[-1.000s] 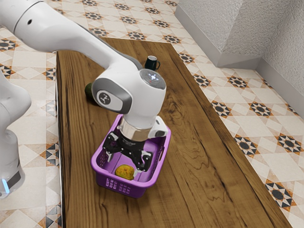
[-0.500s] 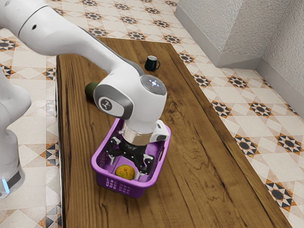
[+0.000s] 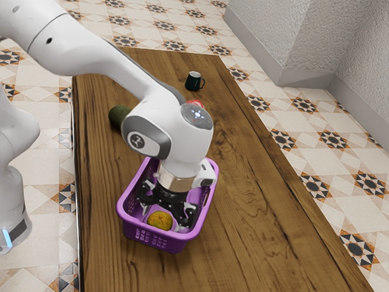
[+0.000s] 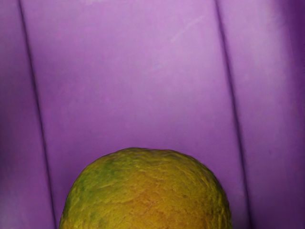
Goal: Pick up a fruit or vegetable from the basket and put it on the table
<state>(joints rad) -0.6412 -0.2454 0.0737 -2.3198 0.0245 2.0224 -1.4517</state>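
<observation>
Hand (image 3: 164, 219) is inside the basket (image 3: 176, 244), fingers apart; yellow-green fruit (image 3: 160, 221) sits low in the basket near an end wall, not gripped. I'd centre on its widest part, keep fingertips off the basket walls, close evenly, then lift straight past the basket rim before going sideways

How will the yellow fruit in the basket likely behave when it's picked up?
The yellow fruit looks rounded, so it may roll if nudged, though the walls of the basket should contain it. Its wrinkled skin should give some grip. Its full shape suggests it's firm, not floppy.
</observation>
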